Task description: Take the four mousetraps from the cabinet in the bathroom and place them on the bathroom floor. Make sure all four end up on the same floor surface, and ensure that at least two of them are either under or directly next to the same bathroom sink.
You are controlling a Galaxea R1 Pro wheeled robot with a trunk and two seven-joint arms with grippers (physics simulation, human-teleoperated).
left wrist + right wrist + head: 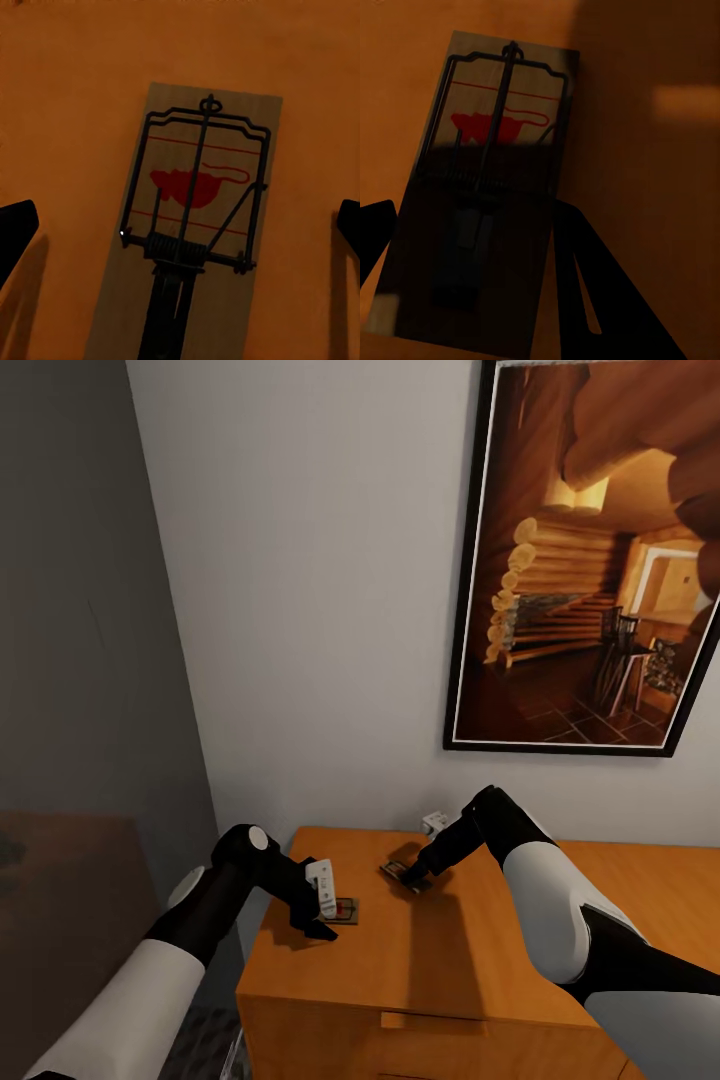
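Observation:
Two mousetraps lie on the flat top of the orange-brown cabinet (480,960). My left gripper (320,922) hovers over one mousetrap (346,910), a brown board with a dark wire bar and a red mark (199,187). It is open, with its fingertips (16,232) wide apart on either side of the board (180,217). My right gripper (416,880) is at the second mousetrap (396,870). There the fingers straddle the board (499,127); one finger (585,262) lies against its edge and the other (376,232) stands a little off it.
The cabinet stands against a pale wall under a large framed picture (590,560) of a log-cabin room. A grey panel (80,660) rises at the left, with a dark brown surface (70,880) below it. A drawer front with a slim handle (412,1020) faces me.

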